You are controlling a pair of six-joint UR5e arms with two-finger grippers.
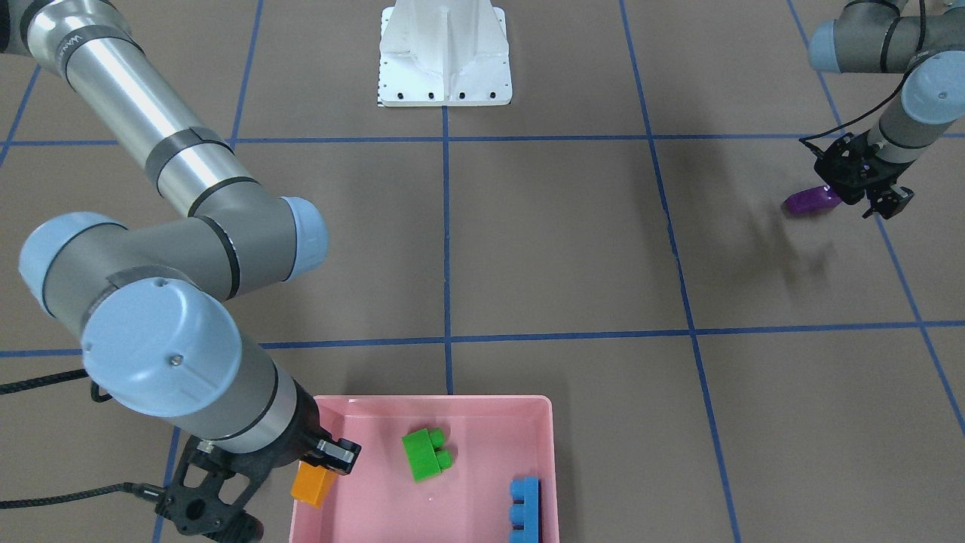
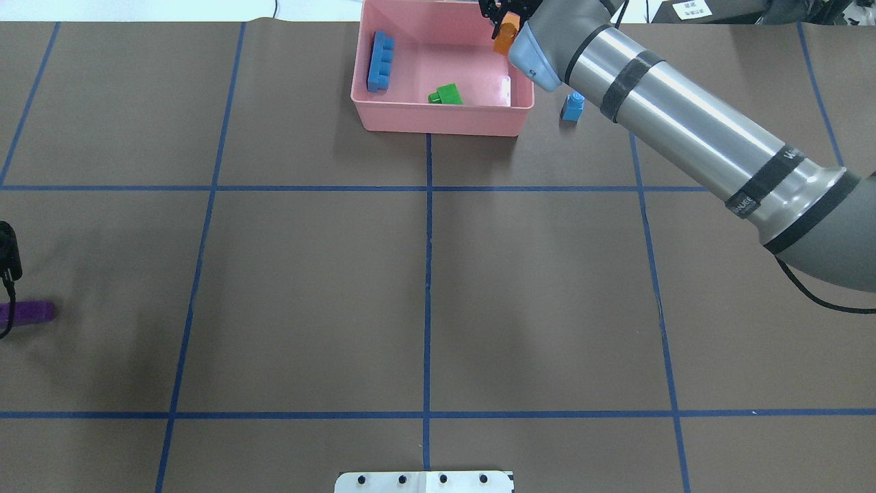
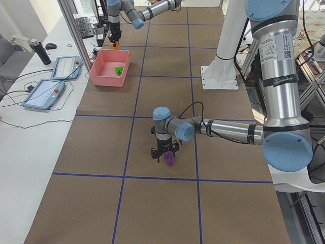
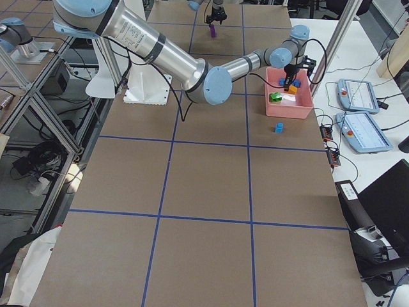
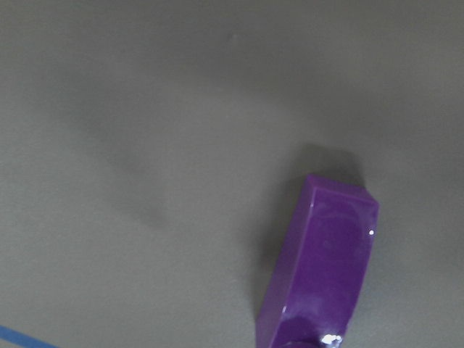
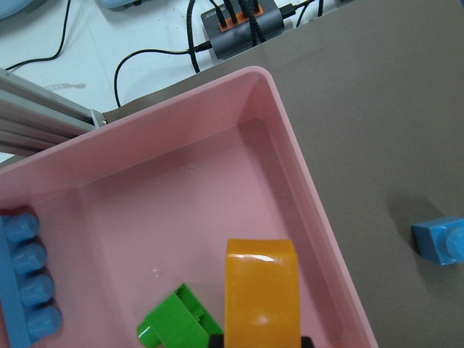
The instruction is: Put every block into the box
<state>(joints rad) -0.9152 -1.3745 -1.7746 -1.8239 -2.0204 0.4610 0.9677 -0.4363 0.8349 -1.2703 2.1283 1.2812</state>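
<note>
Five blocks are in view, and one box, a shallow pink tray [image 2: 438, 127] at the far edge of the tabletop [image 2: 308, 287].

Two blocks lie on the tray floor. One is a green two-stud brick [image 2: 446, 94] near the middle by the wall nearest the robot. The other is a long blue four-stud brick [image 2: 380, 61] against the wall on the robot's left. They are well apart from each other.

The third is an orange block [image 6: 261, 290], pinched in the right pincer [image 2: 505, 20]. It hangs over the tray, just inside the wall on the robot's right. The right wrist view looks past it to the green brick and the tray floor.

The fourth is a small light-blue cube [image 2: 572, 107]. It sits on the tabletop outside the tray, near the wall on the robot's right and not touching it.

The fifth is a purple sloped block [image 1: 810, 200], which lies on the tabletop far over on the robot's left, well apart from the tray. The left pincer [image 1: 867, 188] is low over one end of it. The left wrist view shows the block on the brown surface with no fingertip in frame, as this pincer is spread wide open.

So two blocks are in the tray, one is in the right pincer, and two are on the tabletop.
</note>
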